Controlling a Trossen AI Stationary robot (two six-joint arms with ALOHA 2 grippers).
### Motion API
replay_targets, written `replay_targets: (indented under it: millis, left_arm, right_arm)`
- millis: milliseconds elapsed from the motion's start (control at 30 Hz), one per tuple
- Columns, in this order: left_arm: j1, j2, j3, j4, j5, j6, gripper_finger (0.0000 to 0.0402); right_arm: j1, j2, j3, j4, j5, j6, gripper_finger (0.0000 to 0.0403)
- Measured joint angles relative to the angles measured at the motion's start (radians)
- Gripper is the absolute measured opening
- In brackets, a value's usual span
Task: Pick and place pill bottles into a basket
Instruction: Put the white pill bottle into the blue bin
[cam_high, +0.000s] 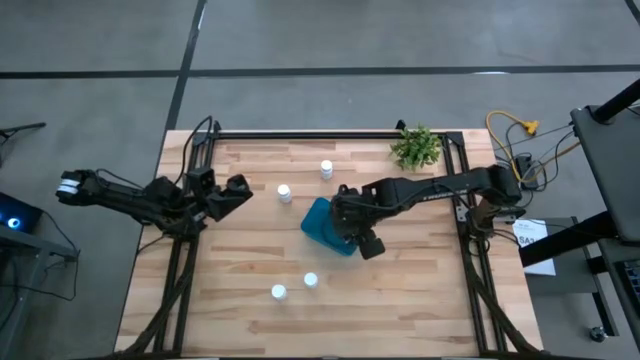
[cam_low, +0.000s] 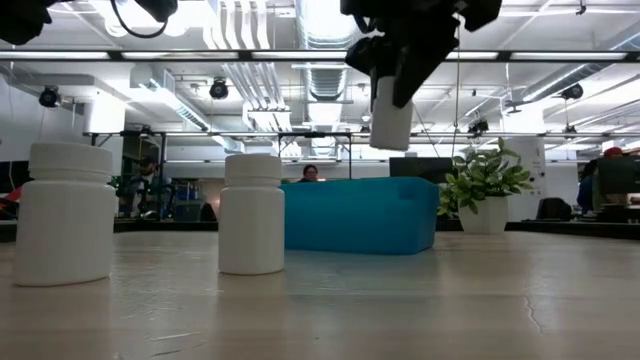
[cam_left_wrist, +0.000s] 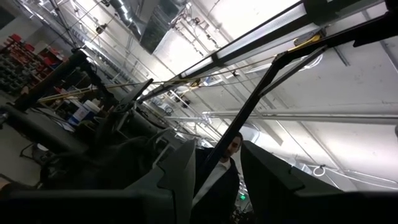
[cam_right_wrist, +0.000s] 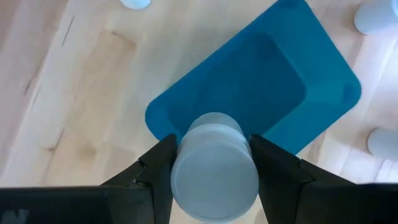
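My right gripper (cam_high: 352, 228) is shut on a white pill bottle (cam_low: 391, 115) and hangs above the teal-blue basket (cam_high: 326, 228), which stands on the table's middle. In the right wrist view the bottle (cam_right_wrist: 214, 168) is over the basket's near corner (cam_right_wrist: 168, 118). Two bottles stand behind the basket (cam_high: 326, 168) (cam_high: 284, 192) and two nearer the front edge (cam_high: 310, 281) (cam_high: 278, 292). My left gripper (cam_high: 236, 190) is open and empty at the table's left, tipped up toward the ceiling (cam_left_wrist: 217, 177). My right gripper pinches the bottle's upper part by its round sides (cam_right_wrist: 180, 162) between its two fingers. The fingers come from above, pointing down. The bottle hangs below them, nearly upright, its lower end (cam_low: 390, 140) lifted clear above the basket.
A green potted plant (cam_high: 417, 147) stands at the far right corner. Bare wood lies right of the basket and along the front edge. Black frame rails run along the table's sides (cam_high: 470, 250). A person (cam_left_wrist: 224, 162) shows in the room beyond.
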Motion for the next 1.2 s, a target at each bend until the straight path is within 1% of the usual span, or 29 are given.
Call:
replay_targets:
  millis: [133, 233, 433, 600, 733, 900, 1033, 1200]
  left_arm:
    - [0.0, 0.002, -0.001, -0.001, 0.0, 0.0, 0.0112]
    - [0.0, 0.004, -0.001, -0.003, 0.0, 0.0, 0.0112]
    - [0.0, 0.006, -0.002, -0.003, 0.0, 0.0, 0.0112]
    - [0.0, 0.006, -0.004, -0.002, 0.0, 0.0, 0.0112]
    - [0.0, 0.006, -0.005, -0.002, 0.0, 0.001, 0.0112]
    - [0.0, 0.012, -0.007, -0.002, 0.0, 0.001, 0.0112]
    - [0.0, 0.014, -0.007, -0.002, 0.0, 0.001, 0.0112]
    - [0.0, 0.011, -0.007, -0.002, 0.0, 0.001, 0.0112]
  right_arm:
    - [-0.017, 0.0, -0.039, 0.034, -0.058, -0.024, 0.0164]
    - [-0.03, 0.0, -0.052, 0.044, -0.067, -0.039, 0.0164]
    - [-0.054, 0.001, -0.07, 0.076, -0.13, -0.055, 0.0164]
    - [-0.064, 0.001, -0.091, 0.095, -0.141, -0.052, 0.0164]
    - [-0.073, 0.036, -0.091, 0.089, -0.167, -0.045, 0.0164]
    - [-0.076, 0.105, -0.045, 0.087, -0.168, -0.053, 0.0164]
    - [-0.078, 0.13, -0.014, 0.083, -0.167, -0.053, 0.0164]
    - [-0.077, 0.16, -0.011, 0.056, -0.166, -0.061, 0.0164]
